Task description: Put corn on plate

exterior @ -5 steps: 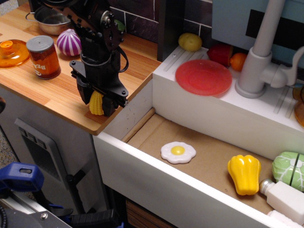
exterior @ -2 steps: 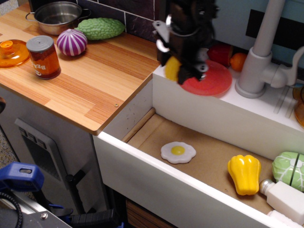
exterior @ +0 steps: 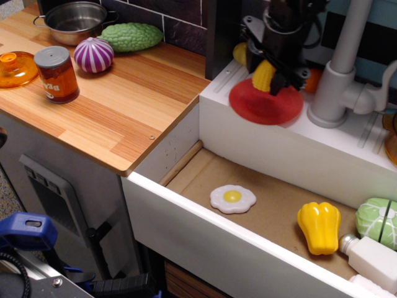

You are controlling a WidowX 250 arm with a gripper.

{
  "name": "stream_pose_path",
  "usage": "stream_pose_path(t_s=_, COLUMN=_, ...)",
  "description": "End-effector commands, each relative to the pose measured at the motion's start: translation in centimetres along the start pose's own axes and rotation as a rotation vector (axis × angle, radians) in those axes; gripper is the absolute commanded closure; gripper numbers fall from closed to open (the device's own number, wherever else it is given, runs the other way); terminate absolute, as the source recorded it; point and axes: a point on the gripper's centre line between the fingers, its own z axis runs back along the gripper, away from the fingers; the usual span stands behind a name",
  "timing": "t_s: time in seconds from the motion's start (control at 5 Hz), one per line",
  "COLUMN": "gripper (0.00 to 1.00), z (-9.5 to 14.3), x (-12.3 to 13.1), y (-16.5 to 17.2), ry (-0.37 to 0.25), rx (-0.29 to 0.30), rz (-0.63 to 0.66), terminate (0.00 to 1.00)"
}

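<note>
The corn (exterior: 263, 74) is a small ribbed yellow stub held between the jaws of my black gripper (exterior: 268, 79). The gripper is shut on it and holds it just over the far part of the red plate (exterior: 260, 105). The plate lies flat on the white ledge behind the sink, next to the faucet. Whether the corn touches the plate I cannot tell. The arm hides the plate's back edge.
A grey faucet (exterior: 338, 81) stands right of the plate. A round yellow fruit (exterior: 239, 53) and an orange fruit (exterior: 312, 79) sit behind it. The sink (exterior: 186, 205) holds a fried egg (exterior: 232, 198), a yellow pepper (exterior: 319, 227), a cabbage and a bottle. A can (exterior: 56, 74), an onion (exterior: 93, 55), a lid and a pot stand on the wooden counter.
The gripper has carried the corn from the wooden counter's edge rightwards and back, past the ledge's left edge, to above the red plate.
</note>
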Motion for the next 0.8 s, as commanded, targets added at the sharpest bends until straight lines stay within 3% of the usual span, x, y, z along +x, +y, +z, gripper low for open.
stream_pose_path(t_s=0.0, gripper=0.0, z=0.69, x=1.26, y=1.13, ry=-0.067, rx=-0.002, rz=0.011, terminate=0.0)
stream_pose_path(t_s=0.4, gripper=0.0, z=0.69, x=1.26, y=1.13, ry=-0.067, rx=-0.002, rz=0.011, terminate=0.0)
stream_pose_path(t_s=0.6, gripper=0.0, z=0.69, x=1.26, y=1.13, ry=-0.067, rx=-0.002, rz=0.011, terminate=1.0)
